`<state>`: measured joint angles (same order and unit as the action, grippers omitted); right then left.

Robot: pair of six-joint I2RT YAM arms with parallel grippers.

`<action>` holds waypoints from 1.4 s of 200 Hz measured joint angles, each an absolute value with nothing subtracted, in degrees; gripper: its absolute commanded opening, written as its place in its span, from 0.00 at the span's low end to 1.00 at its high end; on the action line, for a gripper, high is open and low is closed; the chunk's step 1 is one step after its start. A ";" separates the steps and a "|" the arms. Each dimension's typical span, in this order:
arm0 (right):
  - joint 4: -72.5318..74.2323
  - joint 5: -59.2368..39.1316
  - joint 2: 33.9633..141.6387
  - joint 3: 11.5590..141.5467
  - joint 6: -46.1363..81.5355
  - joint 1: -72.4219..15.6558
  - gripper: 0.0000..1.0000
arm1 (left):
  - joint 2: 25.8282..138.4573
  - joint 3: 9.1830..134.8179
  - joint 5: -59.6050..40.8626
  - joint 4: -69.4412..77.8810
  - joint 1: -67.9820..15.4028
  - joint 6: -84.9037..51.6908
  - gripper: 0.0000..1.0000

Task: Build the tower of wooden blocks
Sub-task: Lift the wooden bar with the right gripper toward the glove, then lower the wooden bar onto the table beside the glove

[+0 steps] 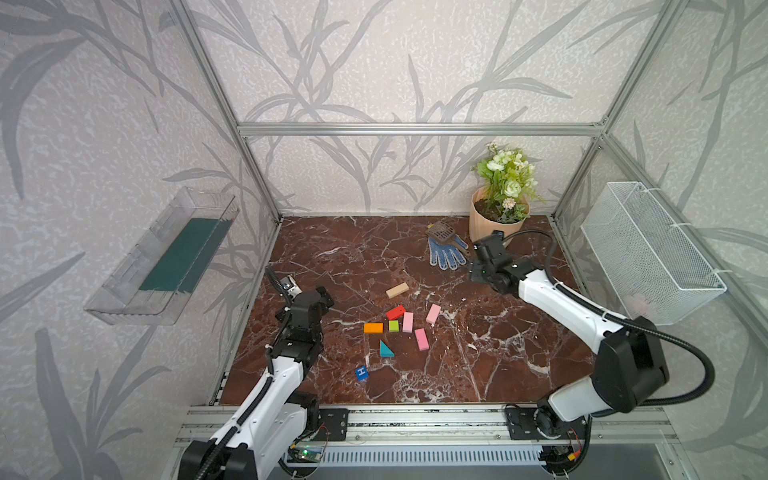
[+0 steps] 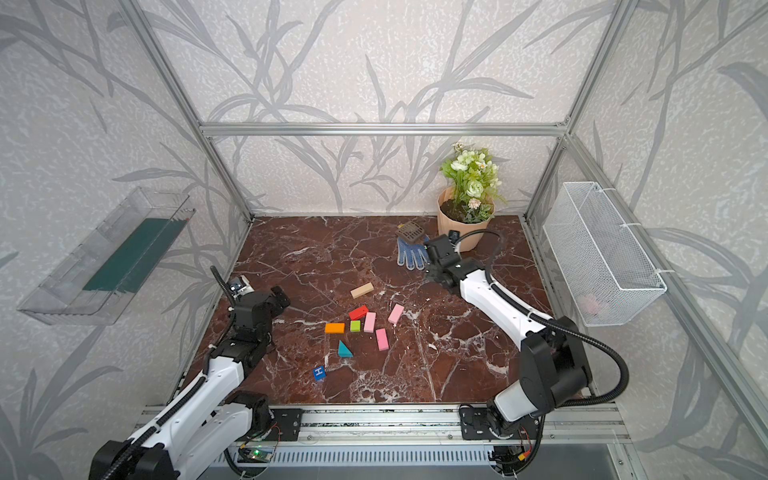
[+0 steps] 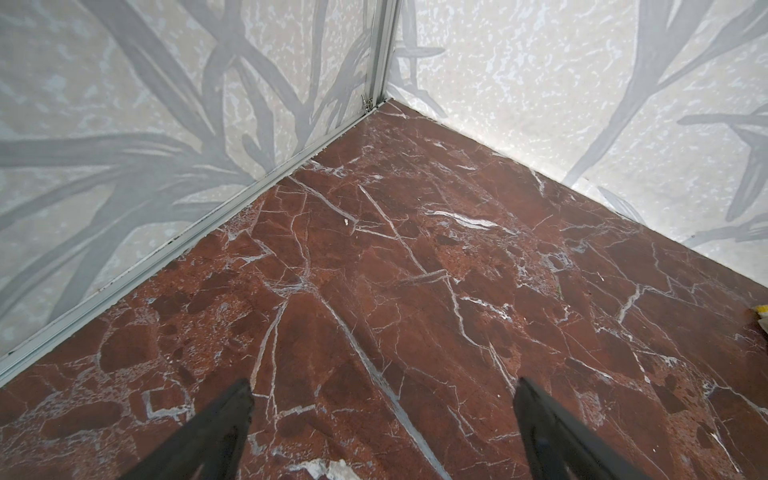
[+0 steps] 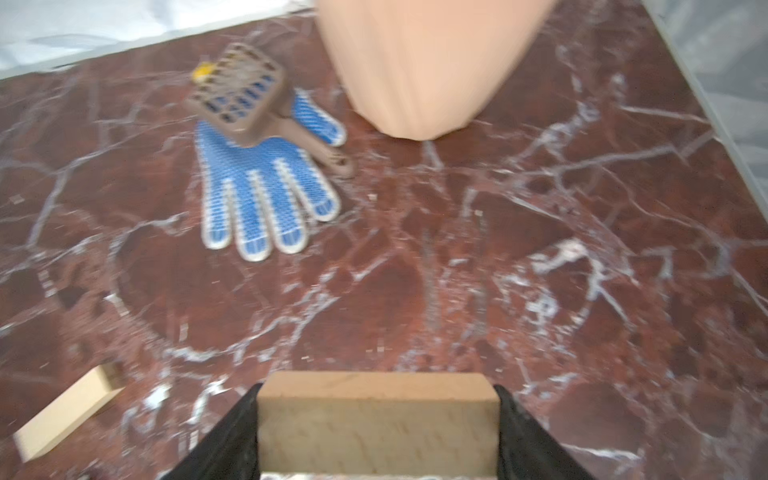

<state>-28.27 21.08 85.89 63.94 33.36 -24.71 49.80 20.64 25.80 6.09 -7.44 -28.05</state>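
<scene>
Blocks lie scattered flat and single on the marble worktop [image 1: 332, 249], toward its middle and front; a tan bar [image 1: 397, 290] sits farthest back; red block [image 1: 395, 312], lime cube [image 1: 393, 326] and orange block [image 1: 373, 328] cluster just beside three pink blocks [image 1: 407, 322]; teal wedge [image 1: 385, 350] and blue "H" cube [image 1: 362, 372] lie nearer the front; right gripper [image 4: 378, 390] clamps a second tan bar [image 4: 376, 419] between its jaws, near the glove [image 4: 257, 187] and peach flowerpot [image 4: 415, 62]; left gripper [image 3: 383, 386] stands wide, holding nothing, over bare marble by the left wall.
</scene>
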 measured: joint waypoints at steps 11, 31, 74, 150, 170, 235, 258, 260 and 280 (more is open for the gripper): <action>-28.25 21.19 85.12 61.39 32.88 -22.55 0.63 | 49.80 20.64 25.80 6.11 -7.44 -28.05 0.99; -28.51 22.17 85.41 59.37 31.46 -21.96 0.63 | 49.80 20.64 25.80 6.11 -7.44 -28.05 0.99; -25.17 21.91 86.96 58.96 26.61 -20.82 0.61 | 49.80 20.64 25.80 6.09 -7.44 -28.05 0.99; -19.68 16.36 95.64 58.76 22.39 -20.08 0.58 | 49.87 20.64 25.80 6.09 -7.44 -28.05 0.99; -19.57 14.57 96.20 59.02 22.15 -20.08 0.58 | 49.87 20.64 25.80 6.09 -7.44 -28.05 0.99; -21.43 11.18 103.74 66.04 21.76 -20.03 0.59 | 49.87 20.64 25.80 6.09 -7.44 -28.05 0.99; -22.83 11.14 105.62 68.40 21.85 -20.03 0.60 | 49.87 20.64 25.80 6.09 -7.44 -28.05 0.99; -22.90 11.11 105.71 68.49 21.85 -20.03 0.61 | 49.89 20.64 25.80 6.09 -7.44 -28.05 0.99; -23.44 10.87 105.86 68.69 21.80 -20.03 0.62 | 49.89 20.64 25.80 6.09 -7.44 -28.05 0.99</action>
<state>-23.44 10.87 105.86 68.69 21.80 -20.03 49.89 20.64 25.80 6.09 -7.44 -28.05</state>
